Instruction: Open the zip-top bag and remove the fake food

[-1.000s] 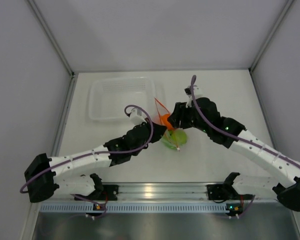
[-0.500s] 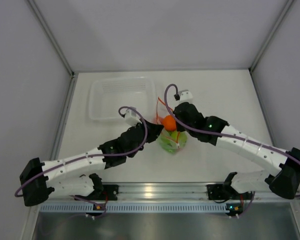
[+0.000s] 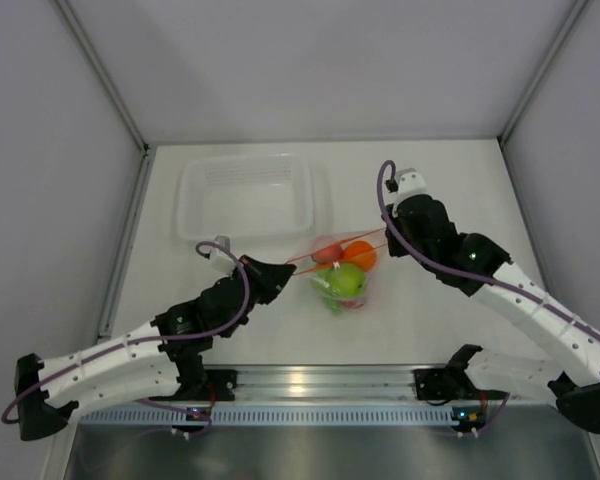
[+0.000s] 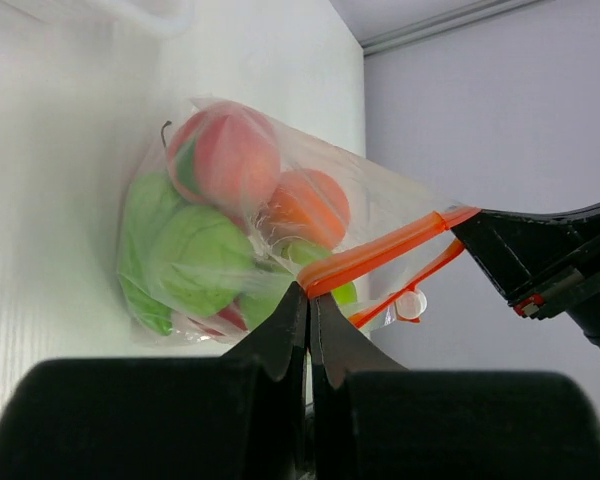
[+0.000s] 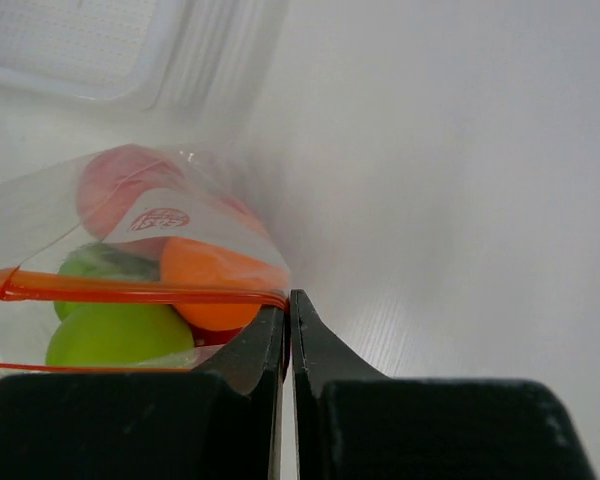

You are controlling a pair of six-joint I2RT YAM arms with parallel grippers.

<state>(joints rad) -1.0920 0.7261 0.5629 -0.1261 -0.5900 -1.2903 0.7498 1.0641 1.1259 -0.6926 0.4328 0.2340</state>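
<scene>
The zip-top bag (image 3: 342, 272) lies mid-table, its orange-red zipper strip (image 3: 335, 252) stretched taut between both grippers. My left gripper (image 3: 288, 270) is shut on the strip's left end; in the left wrist view its tips (image 4: 309, 290) pinch the strip (image 4: 380, 255). At the right end my right gripper (image 3: 388, 234) is shut on the strip, its tips (image 5: 286, 300) clamping the strip (image 5: 130, 290). The fake food sits inside the bag: a green fruit (image 3: 345, 282), an orange one (image 3: 360, 254), a pink one (image 3: 326, 248). A small white slider tab (image 4: 410, 304) hangs off the second strip.
A clear rigid tub (image 3: 245, 195) stands at the back left, just behind the bag; its corner shows in the right wrist view (image 5: 100, 50). White walls enclose the table on three sides. The arm bases and a metal rail (image 3: 310, 382) line the near edge.
My right gripper has shut on the bag's strip. Both arms pulled apart, left gripper to the left, right gripper to the right, drawing the strip out taut. The bag shifted slightly.
</scene>
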